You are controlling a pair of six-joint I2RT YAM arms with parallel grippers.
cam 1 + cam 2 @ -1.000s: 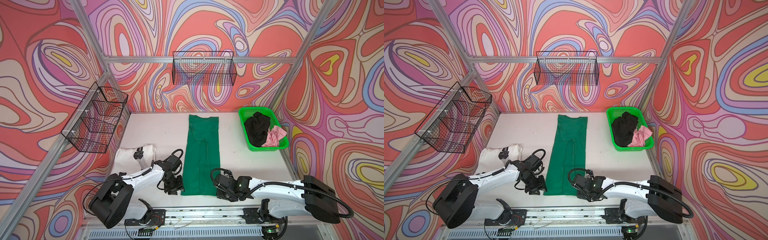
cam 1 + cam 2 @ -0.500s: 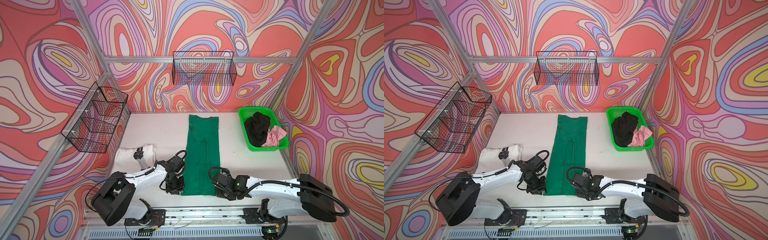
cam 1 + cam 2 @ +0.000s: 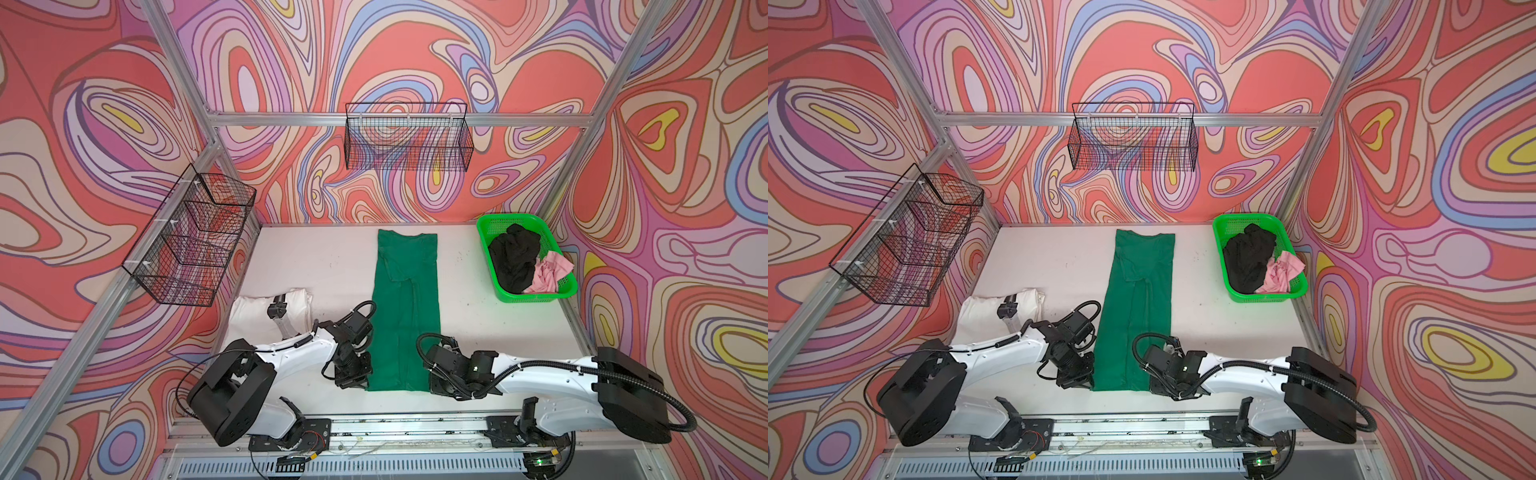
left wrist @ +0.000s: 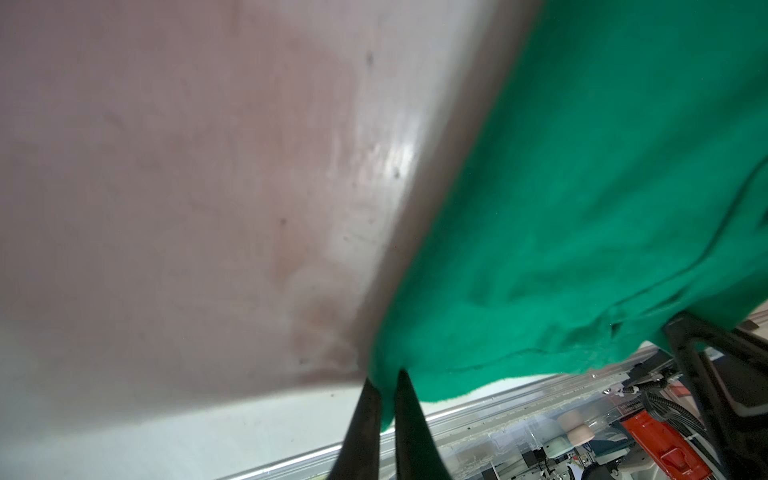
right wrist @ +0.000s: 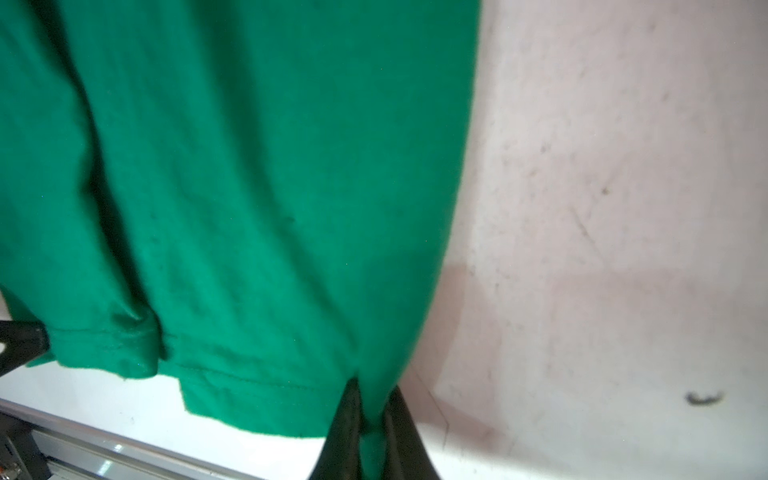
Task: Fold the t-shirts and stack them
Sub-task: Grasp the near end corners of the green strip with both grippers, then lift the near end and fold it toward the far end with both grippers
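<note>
The dark green t-shirt (image 3: 405, 307) lies flat in the middle of the worktop (image 3: 316, 266), folded into 1 narrow strip. In both top views its long axis runs from 12 o'clock to 6 o'clock. The neck end points to 12 o'clock, toward the back wall, and the hem points to 6 o'clock, toward the arm bases.

Compared with 1 second ago the strip has not shifted, but the 2 arms have edged inward to the hem and their jaws have closed.

The left jaws are clenched on the hem corner at 7 o'clock of the strip. The left wrist view shows the cloth pinched between the 2 dark fingers (image 4: 409, 415). The right jaws grasp the hem corner at 5 o'clock, with a fold of green cloth squeezed between their fingers (image 5: 345, 424). The hem runs between the 2 grips, near the worktop's front edge.

The white t-shirt (image 3: 249, 316) lies folded at 8 o'clock on the worktop, with the left arm crossing over it. The black t-shirt (image 3: 513, 257) and the pale pink t-shirt (image 3: 548, 274) lie crumpled in the green basket (image 3: 536, 296) at 2 o'clock.
</note>
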